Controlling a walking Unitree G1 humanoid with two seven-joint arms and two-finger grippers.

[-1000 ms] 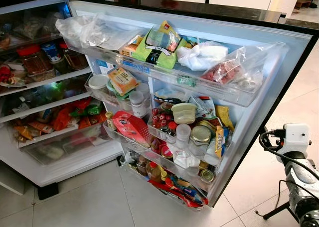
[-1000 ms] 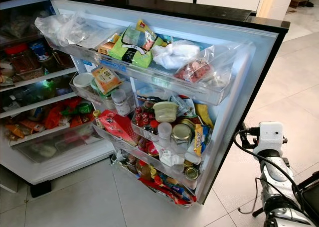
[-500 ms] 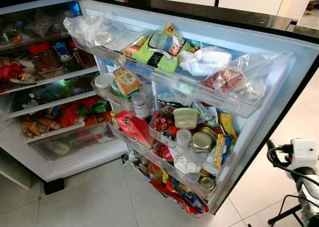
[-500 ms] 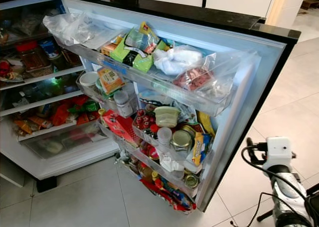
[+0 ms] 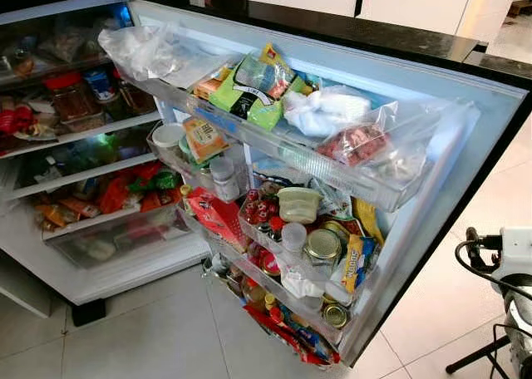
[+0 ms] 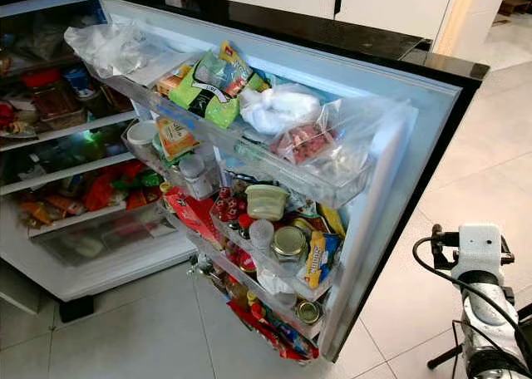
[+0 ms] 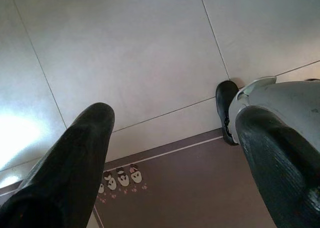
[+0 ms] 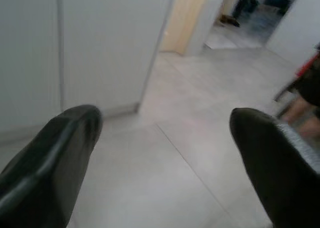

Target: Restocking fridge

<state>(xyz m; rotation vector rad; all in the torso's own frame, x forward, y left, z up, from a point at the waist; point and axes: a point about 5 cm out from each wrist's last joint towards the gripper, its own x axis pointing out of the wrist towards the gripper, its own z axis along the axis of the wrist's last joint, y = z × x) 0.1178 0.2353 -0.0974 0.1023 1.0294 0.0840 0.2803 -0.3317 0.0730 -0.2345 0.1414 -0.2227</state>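
Note:
The fridge stands open, its door (image 5: 453, 159) swung toward me. The top door shelf (image 5: 328, 164) holds a green snack bag (image 5: 249, 86), a white bag (image 5: 326, 111) and a clear bag of meat (image 5: 359, 143). Lower door shelves carry a red carton (image 5: 214, 215), a gold-lidded jar (image 5: 322, 246) and several small bottles and tins. Packed inner shelves (image 5: 79, 131) show on the left. My right arm (image 6: 482, 283) hangs low, right of the door. The right gripper (image 8: 165, 123) is open over bare tiles. Also open, the left gripper (image 7: 172, 118) points at the floor.
Pale floor tiles (image 5: 158, 329) lie before the fridge. Beneath the left gripper are a brown mat (image 7: 190, 188) and my own foot (image 7: 225, 108). The right wrist view takes in a white cabinet (image 8: 100, 48) and a person's leg (image 8: 306, 108) at the edge.
The whole picture has shifted as the camera moved. My right arm now sits closer to the right edge of the eye views. The fridge contents look the same.

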